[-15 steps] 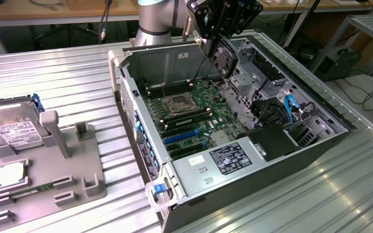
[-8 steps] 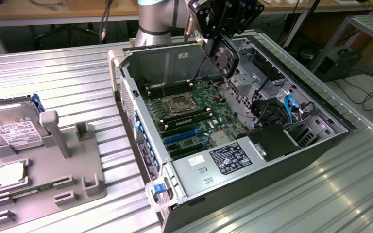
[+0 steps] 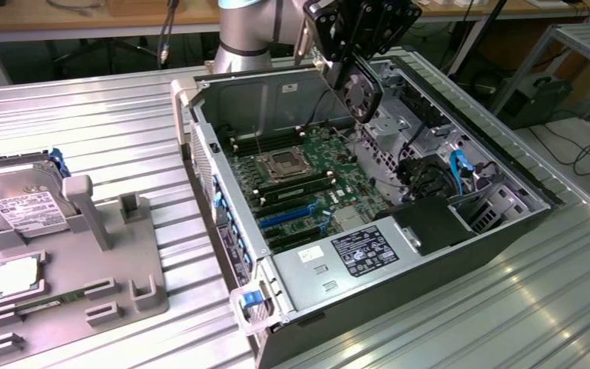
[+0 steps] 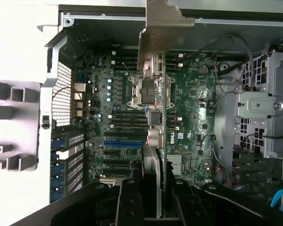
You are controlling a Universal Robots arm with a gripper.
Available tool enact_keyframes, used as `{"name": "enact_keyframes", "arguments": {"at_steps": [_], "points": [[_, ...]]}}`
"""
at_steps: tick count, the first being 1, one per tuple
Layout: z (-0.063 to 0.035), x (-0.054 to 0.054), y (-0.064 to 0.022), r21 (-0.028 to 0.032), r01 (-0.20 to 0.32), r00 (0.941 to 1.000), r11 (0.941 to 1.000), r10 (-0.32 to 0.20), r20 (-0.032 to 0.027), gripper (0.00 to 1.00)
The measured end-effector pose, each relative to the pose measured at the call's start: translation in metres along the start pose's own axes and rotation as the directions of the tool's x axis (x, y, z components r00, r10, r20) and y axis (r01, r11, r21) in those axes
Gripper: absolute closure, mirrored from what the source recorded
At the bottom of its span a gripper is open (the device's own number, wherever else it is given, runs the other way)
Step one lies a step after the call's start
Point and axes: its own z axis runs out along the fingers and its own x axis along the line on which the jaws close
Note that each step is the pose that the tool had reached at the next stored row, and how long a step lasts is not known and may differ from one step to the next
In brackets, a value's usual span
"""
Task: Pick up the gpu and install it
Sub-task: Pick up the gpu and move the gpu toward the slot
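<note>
Between the gripper's [image 4: 154, 188] black fingers [image 4: 129, 200], in the wrist view, the gpu [image 4: 156, 141] sits clamped edge-on. Its silver bracket [image 4: 162, 33] is at the end away from the jaws. Beyond it lies the green motherboard [image 4: 193, 108] inside the open computer case [image 3: 218, 177]. The exterior view has the card hanging upright from the gripper, above the case and off the board. Farther off, on the exterior view's left, a grey tray [image 3: 120, 292] carries a hard drive [image 3: 18, 204].

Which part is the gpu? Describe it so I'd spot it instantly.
Look at the open computer case. Above its motherboard the robot's hand grips the gpu: a thin card held on edge with a round black fan, unlike the boxy silver hard drive.
</note>
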Motion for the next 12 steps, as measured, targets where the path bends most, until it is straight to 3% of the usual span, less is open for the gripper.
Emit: {"name": "enact_keyframes", "arguments": {"at_steps": [5, 12], "points": [[0.0005, -0.0088, -0.0003, 0.0001, 0.000, 1.0000, 1.0000, 0.000, -0.0001, 0.72], [0.0006, -0.0094, -0.0003, 0.0000, 0.000, 1.0000, 1.0000, 0.000, 0.0000, 0.72]]}}
